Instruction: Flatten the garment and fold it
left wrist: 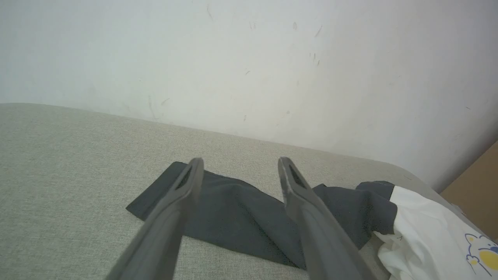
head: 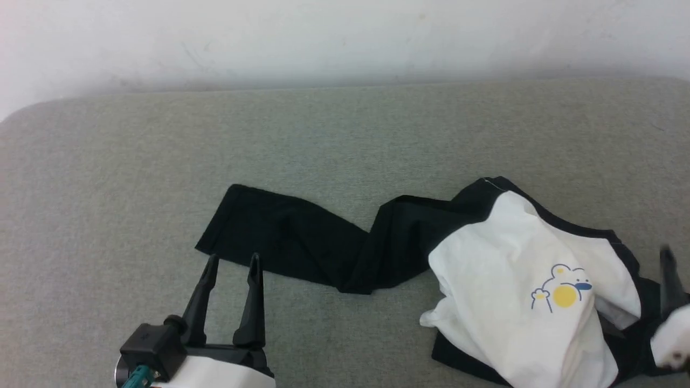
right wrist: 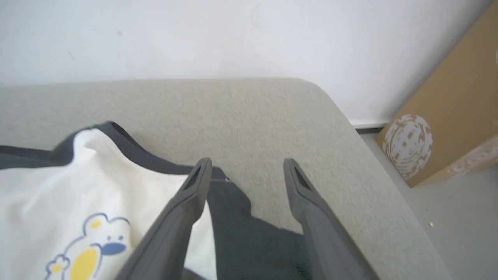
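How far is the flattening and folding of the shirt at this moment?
Done: one black sleeve of the shirt lies stretched out to the left. In hand: nothing; the left claw and right claw are both open and empty. Left: its white body is crumpled, so flattening is unfinished and no fold is made.

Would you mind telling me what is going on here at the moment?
A shirt lies crumpled on the grey cushion, not yet flattened: white body bunched on the right, one black sleeve stretched leftward. Both of the robot's grippers are open and hold nothing; the left gripper is near the sleeve's cuff, the right gripper over the shirt's right edge.
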Motion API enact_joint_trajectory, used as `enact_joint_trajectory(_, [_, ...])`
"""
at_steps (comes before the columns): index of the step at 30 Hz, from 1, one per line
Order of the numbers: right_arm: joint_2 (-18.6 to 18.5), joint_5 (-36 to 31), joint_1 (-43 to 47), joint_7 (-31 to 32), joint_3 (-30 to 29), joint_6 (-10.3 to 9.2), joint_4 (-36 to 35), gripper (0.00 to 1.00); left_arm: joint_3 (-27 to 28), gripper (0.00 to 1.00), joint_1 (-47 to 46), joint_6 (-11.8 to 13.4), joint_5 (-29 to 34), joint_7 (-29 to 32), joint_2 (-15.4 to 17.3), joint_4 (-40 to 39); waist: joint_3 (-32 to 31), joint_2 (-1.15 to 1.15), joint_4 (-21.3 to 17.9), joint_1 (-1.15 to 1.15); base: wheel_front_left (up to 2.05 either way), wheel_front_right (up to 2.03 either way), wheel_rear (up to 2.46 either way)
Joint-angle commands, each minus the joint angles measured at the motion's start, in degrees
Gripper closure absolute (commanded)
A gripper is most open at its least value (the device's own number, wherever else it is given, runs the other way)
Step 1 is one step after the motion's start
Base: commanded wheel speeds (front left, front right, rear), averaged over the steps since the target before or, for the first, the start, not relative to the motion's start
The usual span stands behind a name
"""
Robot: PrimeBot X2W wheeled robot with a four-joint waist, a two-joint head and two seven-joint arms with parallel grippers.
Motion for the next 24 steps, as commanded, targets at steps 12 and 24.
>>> enact_joint_trajectory(12, [-4.8, 6.5, -10.8, 14.9, 20.9, -0.05, -5.2, 0.0, -1.0, 0.0, -0.6, 0.3, -1.1, -1.4, -1.1, 1.2, 1.5, 0.0, 6.0, 0.0, 0.0, 0.0, 0.0])
enact_joint_trajectory(24, [-8.8, 5.9, -15.7, 28.6, 32.0, -0.05, 9.1, 0.0, -2.0, 0.0, -2.6, -0.2, -1.8, -2.8, -2.0, 3.5, 3.7, 0.0, 9.5, 0.0, 0.0, 0.0, 0.0])
